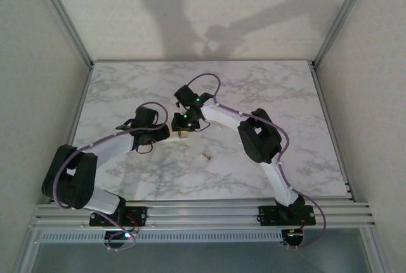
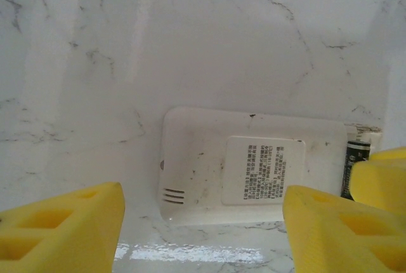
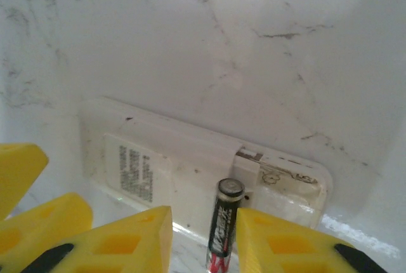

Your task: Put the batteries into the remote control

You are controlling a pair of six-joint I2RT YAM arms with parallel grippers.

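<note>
We are seating a battery [image 3: 223,222] into the remote [image 3: 177,159]. Our right gripper [image 3: 204,222] straddles it narrowly, seemingly not pinching, and our left gripper [image 2: 203,203] gapes wide. Next we must press it flat.

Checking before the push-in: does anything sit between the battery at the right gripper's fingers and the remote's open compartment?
Nothing visible does. The battery stands between the fingers of the right gripper, with its far end at the open compartment of the remote, and no other thing lies across that bay.
</note>
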